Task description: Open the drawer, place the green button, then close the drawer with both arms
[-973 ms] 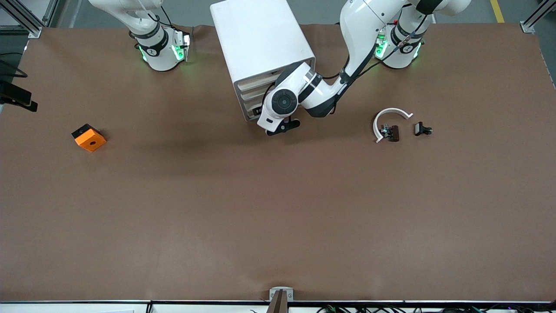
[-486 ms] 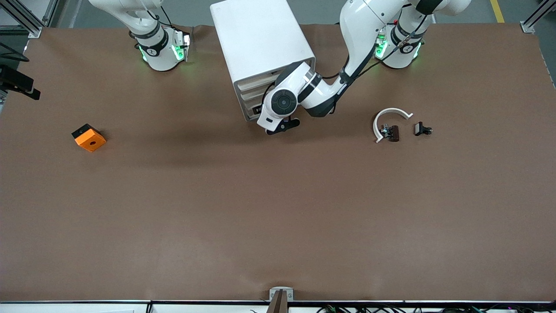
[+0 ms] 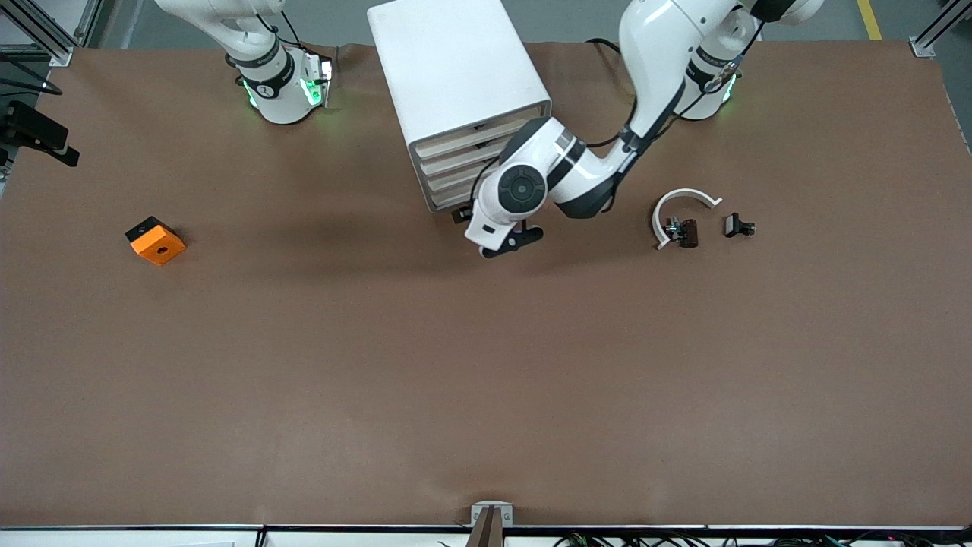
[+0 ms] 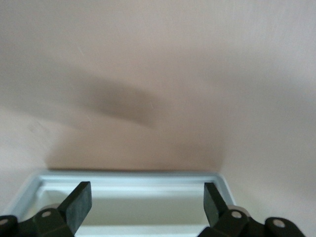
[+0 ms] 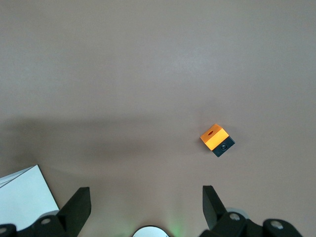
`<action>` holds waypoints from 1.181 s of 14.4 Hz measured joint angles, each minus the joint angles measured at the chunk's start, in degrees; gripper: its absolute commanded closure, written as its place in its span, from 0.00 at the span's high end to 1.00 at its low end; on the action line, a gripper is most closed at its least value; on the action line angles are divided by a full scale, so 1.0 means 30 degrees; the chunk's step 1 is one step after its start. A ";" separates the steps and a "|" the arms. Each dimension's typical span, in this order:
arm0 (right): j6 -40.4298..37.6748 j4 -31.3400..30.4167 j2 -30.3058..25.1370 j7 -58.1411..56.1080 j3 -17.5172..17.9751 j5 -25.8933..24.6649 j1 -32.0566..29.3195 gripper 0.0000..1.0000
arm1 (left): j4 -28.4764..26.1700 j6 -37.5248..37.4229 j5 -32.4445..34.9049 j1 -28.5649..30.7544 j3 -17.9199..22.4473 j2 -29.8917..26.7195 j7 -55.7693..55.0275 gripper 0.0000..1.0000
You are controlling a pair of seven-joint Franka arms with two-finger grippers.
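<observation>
The white cabinet (image 3: 456, 68) stands near the robots' bases, its four beige drawer fronts facing the front camera. The drawer (image 3: 446, 199) is the lowest one. My left gripper (image 3: 462, 215) is low in front of it, mostly hidden under the white hand. In the left wrist view the left gripper (image 4: 146, 205) is open. Its fingers (image 4: 79, 203) stand wide apart in front of the cabinet's white frame, gripping nothing. My right gripper (image 5: 144, 197) is open and empty, high over the table by its own base. The button is out of view.
An orange block (image 3: 156, 241) (image 5: 213, 136) with a hole lies toward the right arm's end. A white C-shaped ring (image 3: 681, 199) with small black parts (image 3: 738, 226) beside it lies toward the left arm's end. Brown table surface stretches nearer the front camera.
The left hand has moved away from the cabinet front, toward the front camera and slightly toward the left arm's end. Both grippers have stayed open.
</observation>
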 measured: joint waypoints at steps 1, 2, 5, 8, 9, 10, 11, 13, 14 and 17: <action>0.0061 -0.0138 -0.0143 -0.0138 -0.0010 -0.0004 0.0000 1.00 | 0.0308 -0.0549 0.0205 0.0597 0.0008 -0.0193 0.0029 1.00; 0.0099 -0.0236 -0.0236 -0.0355 -0.0045 -0.0014 -0.0001 1.00 | 0.0797 -0.1428 0.0397 0.1138 0.0027 -0.0351 0.0138 1.00; 0.0153 -0.0352 -0.0288 -0.0618 -0.0358 -0.0020 -0.0011 1.00 | 0.2096 -0.2962 0.2492 0.2054 0.0173 -0.0589 0.0202 1.00; 0.0157 -0.0373 -0.0289 -0.0476 -0.0569 -0.0002 -0.0013 1.00 | 0.2419 -0.3019 0.3134 0.3023 0.0264 -0.0976 0.0292 1.00; 0.0156 -0.0376 -0.0289 -0.0340 -0.0615 0.0004 -0.0013 1.00 | 0.2464 -0.3035 0.3308 0.3409 0.0270 -0.1173 0.0614 1.00; 0.0155 -0.0378 -0.0294 -0.0218 -0.0626 0.0013 -0.0012 1.00 | 0.2493 -0.3067 0.3482 0.3798 0.0278 -0.1425 0.0984 1.00; 0.0155 -0.0378 -0.0310 -0.0113 -0.0625 0.0020 -0.0010 1.00 | 0.2513 -0.3186 0.3618 0.4158 0.0283 -0.1689 0.1199 1.00; 0.0162 -0.0378 -0.0351 -0.0043 -0.0624 0.0027 -0.0008 1.00 | 0.2537 -0.3939 0.4193 0.4698 0.0288 -0.2283 0.2161 1.00; 0.0165 -0.0378 -0.0364 -0.0034 -0.0624 0.0029 -0.0008 1.00 | 0.2549 -0.4473 0.4605 0.4903 0.0310 -0.2600 0.2801 1.00; 0.0134 -0.0378 -0.0371 -0.0019 -0.0623 0.0033 -0.0006 1.00 | 0.2574 -0.5606 0.4975 0.6280 0.0387 -0.3781 0.5664 1.00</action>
